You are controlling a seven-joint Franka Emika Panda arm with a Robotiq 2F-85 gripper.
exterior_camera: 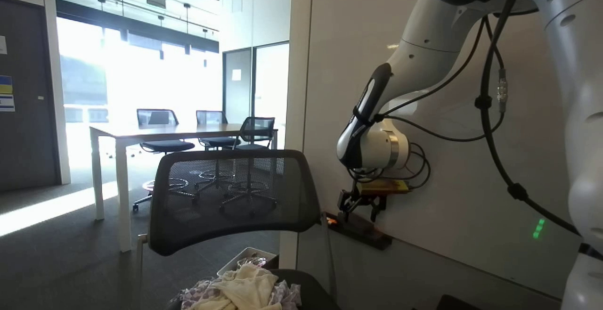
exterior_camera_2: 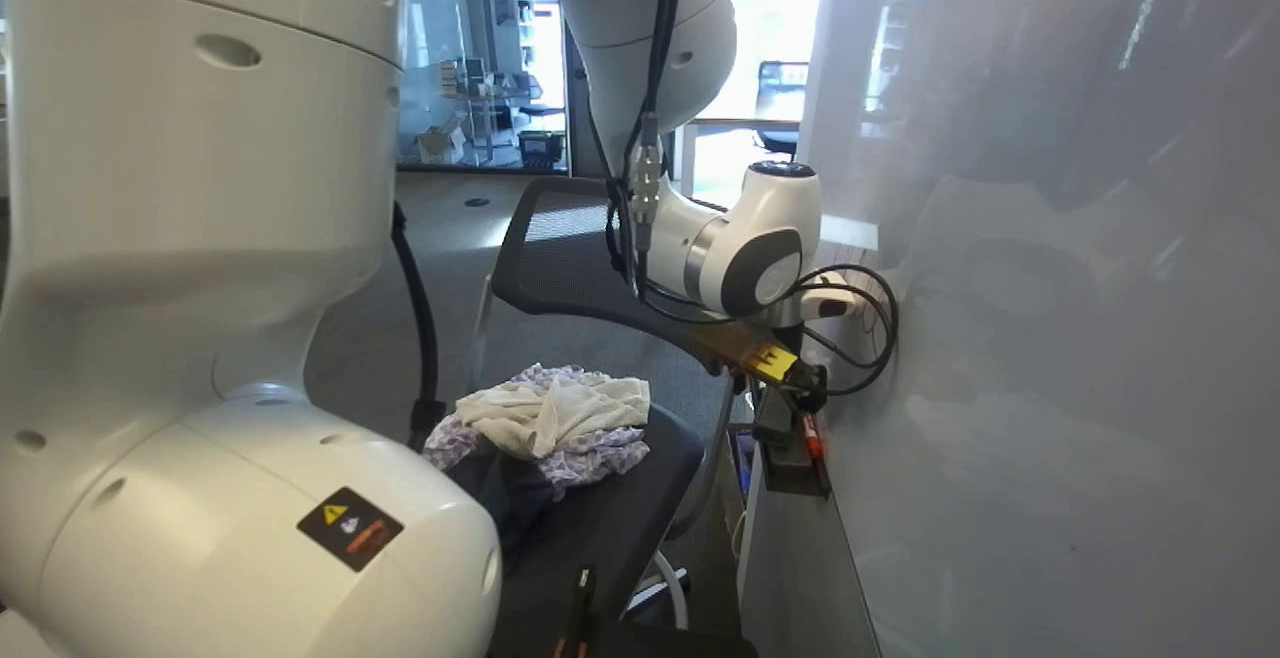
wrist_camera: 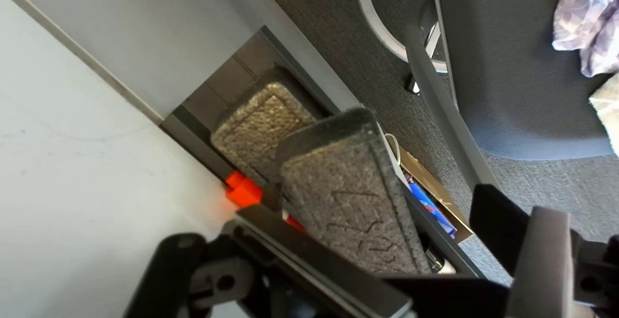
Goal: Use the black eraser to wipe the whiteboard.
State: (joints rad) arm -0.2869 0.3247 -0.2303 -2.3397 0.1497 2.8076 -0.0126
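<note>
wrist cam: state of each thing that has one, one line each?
Gripper: open
Nearer black eraser: ungripped, scribbled on
Farther black eraser: in the tray, partly hidden by the nearer
Whiteboard: faintly marked
Red marker: in the tray; capped or not, unclear
Purple-patterned cloth: crumpled
Mesh-back chair: upright, cloths on seat
Cardboard box: open-topped

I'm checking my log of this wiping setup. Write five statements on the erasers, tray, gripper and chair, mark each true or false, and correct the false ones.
1. In the wrist view, the nearer eraser partly hides the farther eraser. True.
2. The nearer eraser is clamped tight. False: the gripper is open.
3. A cream cloth lies over a patterned cloth on the chair. True.
4. The farther eraser lies on the chair. False: it lies in the tray.
5. The tray sits at the lower edge of the whiteboard. True.
</note>
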